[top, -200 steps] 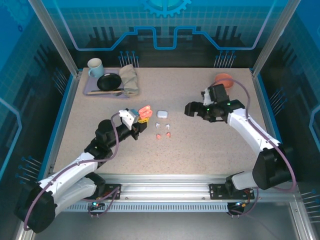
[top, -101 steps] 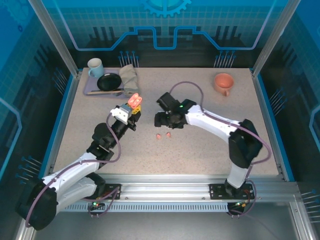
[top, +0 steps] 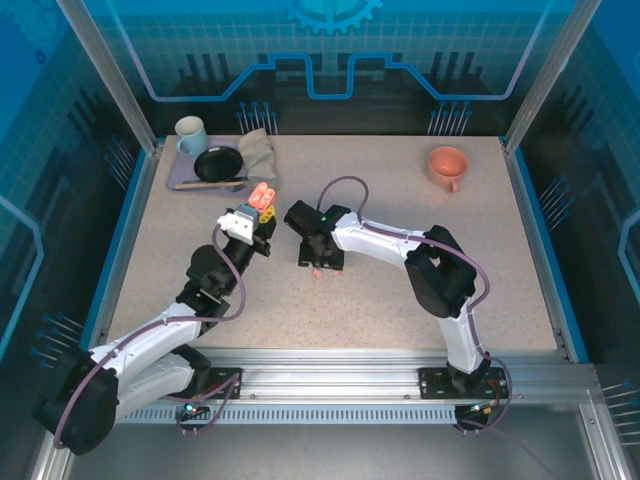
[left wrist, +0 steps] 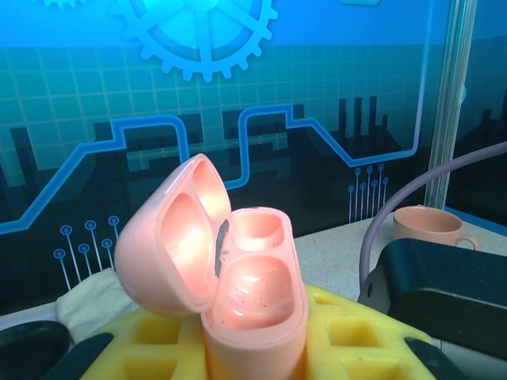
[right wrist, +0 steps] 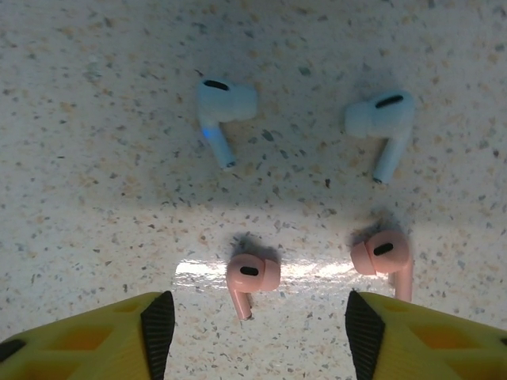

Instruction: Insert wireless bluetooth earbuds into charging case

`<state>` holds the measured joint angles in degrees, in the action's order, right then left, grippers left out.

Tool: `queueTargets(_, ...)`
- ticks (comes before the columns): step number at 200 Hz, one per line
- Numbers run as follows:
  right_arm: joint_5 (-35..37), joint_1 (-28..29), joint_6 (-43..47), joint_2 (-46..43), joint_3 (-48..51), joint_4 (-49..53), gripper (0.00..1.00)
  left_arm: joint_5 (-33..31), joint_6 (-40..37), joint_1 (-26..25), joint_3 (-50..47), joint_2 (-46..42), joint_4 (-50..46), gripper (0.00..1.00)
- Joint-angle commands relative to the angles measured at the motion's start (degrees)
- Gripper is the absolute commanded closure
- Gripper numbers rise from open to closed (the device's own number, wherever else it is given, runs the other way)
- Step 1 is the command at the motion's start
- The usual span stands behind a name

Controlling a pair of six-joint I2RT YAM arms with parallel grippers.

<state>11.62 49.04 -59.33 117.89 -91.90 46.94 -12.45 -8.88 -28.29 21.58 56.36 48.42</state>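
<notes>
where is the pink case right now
Top view, left of centre: the pink case sits open in the left gripper, just in front of the folded cloth.

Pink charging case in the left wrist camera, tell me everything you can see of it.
The coral-pink charging case looks like smooth, glossy plastic. Its rounded lid is hinged open to the left, and both earbud wells sit empty. It stands upright in that view, clamped low between the yellow jaws of the left gripper. Nothing else touches it.
</notes>
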Motion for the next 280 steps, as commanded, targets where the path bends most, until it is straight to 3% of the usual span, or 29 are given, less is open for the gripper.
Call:
queueTargets(1,0.69,1.8,-6.88,1.76,-2.87,2.49,0.42,-1.38,1.63,0.3,-0.71,-0.38,3.02,1.0)
queueTargets(68,0.25,2.25,-17.17,5.96,-6.09,5.45,0.48,-1.34,2.37,0.34,-0.92,-0.03,3.98,1.0)
queueTargets(192,1.48,2.12,-18.04,10.85,-9.79,8.7,0.5,-0.56,3.32,0.34,-1.54,-0.11,4.64,1.0)
queueTargets(280,1.65,1.33,-16.45,12.32,-10.23,8.43,0.56,0.05,3.37,0.3,-1.54,0.16,4.66,1.0)
